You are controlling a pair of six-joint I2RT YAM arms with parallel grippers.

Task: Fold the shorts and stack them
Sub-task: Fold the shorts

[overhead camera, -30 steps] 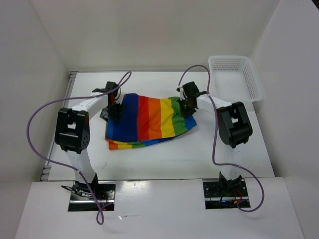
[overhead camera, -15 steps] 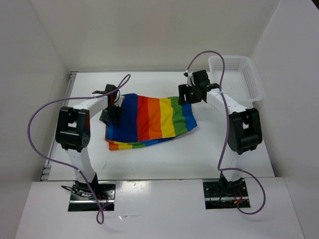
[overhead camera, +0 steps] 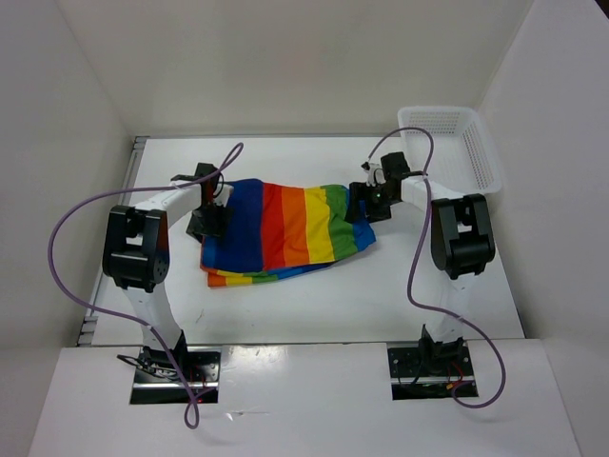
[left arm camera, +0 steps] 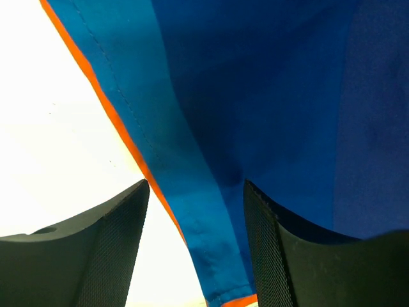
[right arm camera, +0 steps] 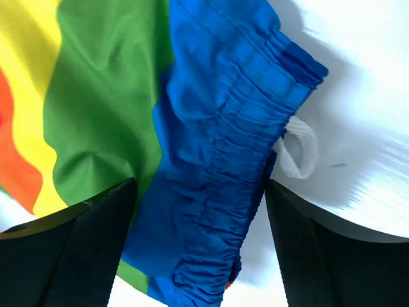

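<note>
The rainbow-striped shorts (overhead camera: pixel 285 227) lie folded flat in the middle of the table, blue ends at left and right. My left gripper (overhead camera: pixel 211 221) hovers over their left blue edge. In the left wrist view its jaws stand open (left arm camera: pixel 196 192), with the blue, orange-trimmed hem (left arm camera: pixel 211 243) between the fingers, untouched. My right gripper (overhead camera: pixel 362 204) is at the right end, over the gathered blue waistband (right arm camera: pixel 243 96). Its jaws are open (right arm camera: pixel 199 188) and straddle the waistband without gripping it. A white drawstring loop (right arm camera: pixel 300 150) pokes out beside the band.
A white mesh basket (overhead camera: pixel 442 112) stands at the back right corner, just behind the right arm. White walls enclose the table on three sides. Purple cables arch over both arms.
The right gripper opened. It lifted toward the basket, then came back down over the waistband. The left gripper has barely moved.
</note>
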